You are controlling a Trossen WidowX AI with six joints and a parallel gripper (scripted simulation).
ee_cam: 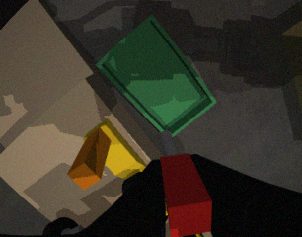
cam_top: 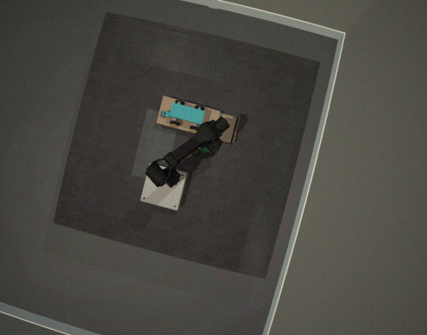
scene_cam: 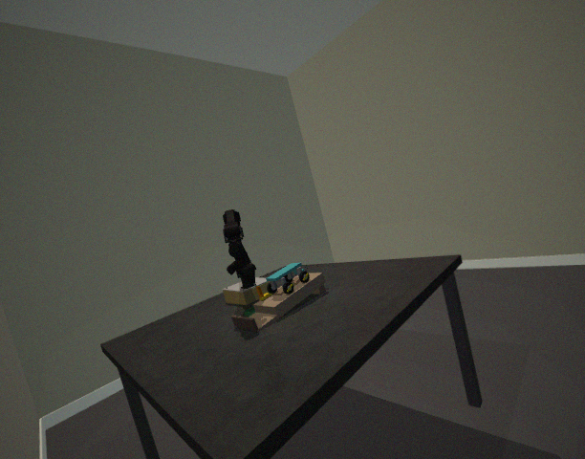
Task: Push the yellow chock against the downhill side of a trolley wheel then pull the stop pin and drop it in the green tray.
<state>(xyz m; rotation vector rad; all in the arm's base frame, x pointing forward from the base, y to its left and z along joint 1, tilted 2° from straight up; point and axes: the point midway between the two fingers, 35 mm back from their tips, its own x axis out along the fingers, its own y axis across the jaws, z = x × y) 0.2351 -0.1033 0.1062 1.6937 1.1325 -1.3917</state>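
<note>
My gripper is shut on the red-headed stop pin, whose grey shaft points at the near corner of the green tray in the wrist view. The tray is partly hidden by the arm in the top view. The turquoise trolley stands on the wooden ramp, near its uphill end. The yellow chock with its orange handle sits on the ramp at the downhill side of the trolley's near wheel. It looks touching, but the contact is partly hidden.
The arm reaches over the tray and the ramp's lower part. A wooden end board stands at the ramp's foot. The arm's pale base block is beside the ramp, on the dark table.
</note>
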